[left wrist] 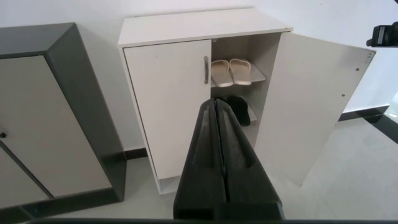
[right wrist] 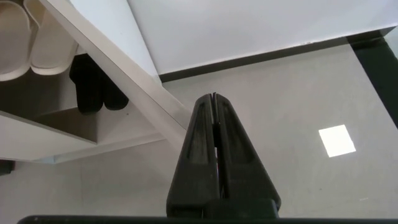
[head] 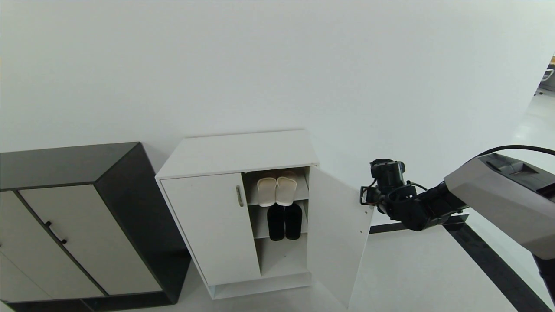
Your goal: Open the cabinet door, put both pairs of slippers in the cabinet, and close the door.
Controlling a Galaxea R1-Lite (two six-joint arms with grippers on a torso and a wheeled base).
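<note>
both pairs are shelved in the cabinet (head: 243,151), white slippers (head: 276,190) above black slippers (head: 284,222); door (head: 336,229) is found open. right gripper (right wrist: 214,102), fingers together, is placed beside its free edge; outer face should be pushed steadily shut.

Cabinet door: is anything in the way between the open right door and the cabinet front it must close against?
Nothing visible. The open door would swing over bare floor. The white slippers and black slippers lie inside the cabinet, and the right hand, shut, sits by the door's free edge.
</note>
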